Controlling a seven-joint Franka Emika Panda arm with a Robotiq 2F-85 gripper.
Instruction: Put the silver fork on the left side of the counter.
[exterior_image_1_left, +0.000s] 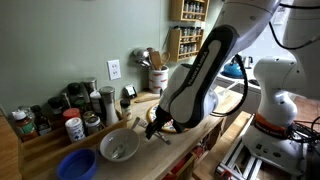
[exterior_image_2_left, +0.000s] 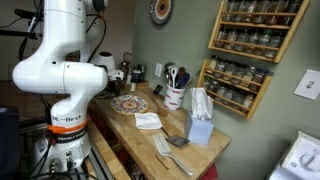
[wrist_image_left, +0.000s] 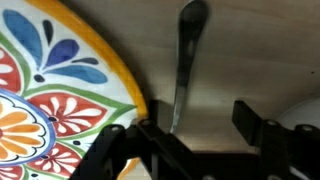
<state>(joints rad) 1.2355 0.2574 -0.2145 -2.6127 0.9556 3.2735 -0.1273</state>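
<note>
Little of the task looks done. In the wrist view the silver fork (wrist_image_left: 183, 70) lies flat on the counter (wrist_image_left: 255, 50), just beside the rim of the patterned plate (wrist_image_left: 60, 90) but not touching it, as far as I can tell. The pincer (wrist_image_left: 195, 125) hangs directly over the fork's near end with its fingers spread apart, one on each side of the metal and nearer on the plate side; nothing is clamped. In an exterior view the pincer (exterior_image_1_left: 160, 126) sits low over the counter, close to a grey bowl (exterior_image_1_left: 120, 147). By my judgement, closing on the fork, lifting it and carrying it to the left side are all left to do.
</note>
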